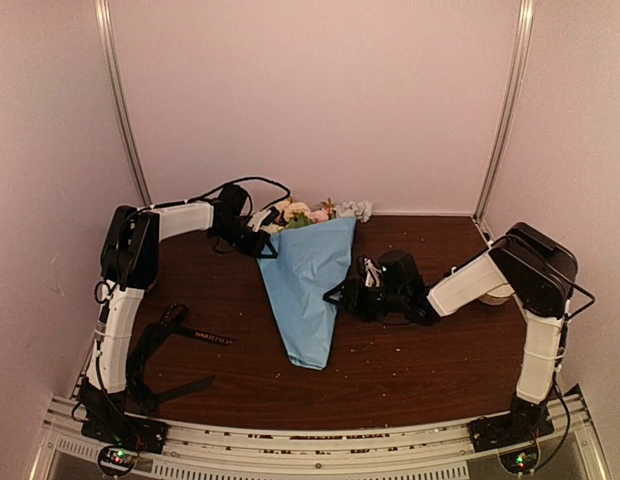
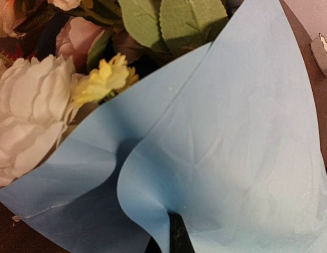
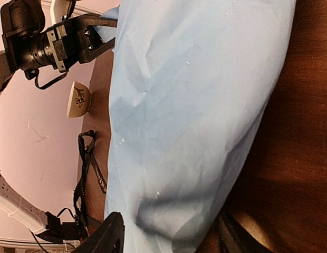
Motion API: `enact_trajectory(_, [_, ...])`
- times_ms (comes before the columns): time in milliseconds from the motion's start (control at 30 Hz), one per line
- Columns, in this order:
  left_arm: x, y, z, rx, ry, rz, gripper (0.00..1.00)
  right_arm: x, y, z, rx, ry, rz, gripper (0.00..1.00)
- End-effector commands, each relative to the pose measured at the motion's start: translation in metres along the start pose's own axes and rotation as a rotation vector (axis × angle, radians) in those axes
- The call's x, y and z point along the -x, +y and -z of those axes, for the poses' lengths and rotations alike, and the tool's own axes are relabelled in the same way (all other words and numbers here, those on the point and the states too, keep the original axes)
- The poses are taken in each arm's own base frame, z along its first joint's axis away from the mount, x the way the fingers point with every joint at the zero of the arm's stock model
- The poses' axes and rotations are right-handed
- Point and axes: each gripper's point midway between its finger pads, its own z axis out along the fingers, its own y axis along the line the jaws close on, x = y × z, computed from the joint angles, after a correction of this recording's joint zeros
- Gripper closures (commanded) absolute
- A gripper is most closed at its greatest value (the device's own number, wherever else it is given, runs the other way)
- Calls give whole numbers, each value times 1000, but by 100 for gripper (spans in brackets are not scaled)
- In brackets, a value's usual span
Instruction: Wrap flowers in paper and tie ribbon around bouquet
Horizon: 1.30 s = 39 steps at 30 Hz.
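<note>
On the left of the dark wooden surface [image 1: 420, 360] the black ribbon [image 1: 205, 337] with white lettering lies loose, well apart from the bundle. The left pincer [image 1: 268, 248] is together, clamped on the paper [image 2: 232, 158] at the far left corner of the wide end. The bouquet [image 1: 308, 285] lies flat mid-surface. It is a cone of light blue paper, smooth with faint creases, one flap overlapping the other. Its long axis runs from the far wall toward the near edge. The open mouth faces the far wall, and the narrow rounded tip points at the arms' bases. The flowers [image 1: 308, 212], cream, pink, yellow and whitish heads with green leaves, spill from the mouth. At the cone's right edge the right pincer [image 1: 347, 290] stands apart, with the paper lying between its fingers.
</note>
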Motion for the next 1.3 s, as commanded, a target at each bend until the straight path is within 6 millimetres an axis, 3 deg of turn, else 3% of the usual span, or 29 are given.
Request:
enact_trajectory(0, [3,7,3,24,-17,-26,100,-2,14,-14,78,30,-38,41])
enact_trajectory(200, [5,13,2,47,-21,-27,100,-7,8,-25,78,61,-60,45])
enact_trajectory(533, [8,14,4,57,-21,-24,100,-10,14,-26,132,70,-92,97])
enact_trajectory(600, [13,15,9,71,-25,-31,100,-9,16,-24,137,64,-91,100])
enact_trajectory(667, [19,18,15,87,-35,-31,92,-9,17,-24,139,65,-92,100])
enact_trajectory(800, [37,19,44,145,-62,-31,58,-8,16,-20,126,48,-95,100])
enact_trajectory(967, [56,-1,113,259,-132,-41,37,-7,14,-18,87,38,-79,100])
enact_trajectory(1033, [47,-9,135,297,-134,7,34,-7,13,-18,71,41,-72,100])
enact_trajectory(1100, [20,-18,161,352,-137,70,32,-8,13,-18,58,45,-65,100])
enact_trajectory(1167, [-15,-15,182,451,-124,125,29,-11,14,-18,48,56,-50,100])
enact_trajectory(1267, [-84,6,210,646,-9,237,27,-14,17,-16,32,68,-6,100])
